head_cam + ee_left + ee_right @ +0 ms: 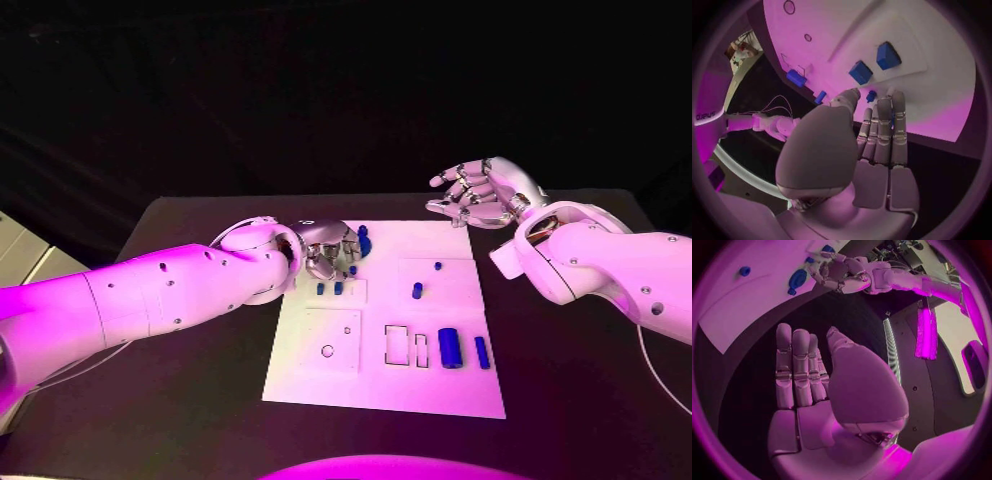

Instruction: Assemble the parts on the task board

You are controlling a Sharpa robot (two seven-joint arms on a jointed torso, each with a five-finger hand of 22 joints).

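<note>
White task board at tabletop centre, blue parts on it; left hand fingers open just above a small far-left part, not grasping it; right hand released, beyond far-right corner.

White task board flat mid-table; blue parts: two cylinders lying near right edge, small peg standing mid-board.
</note>
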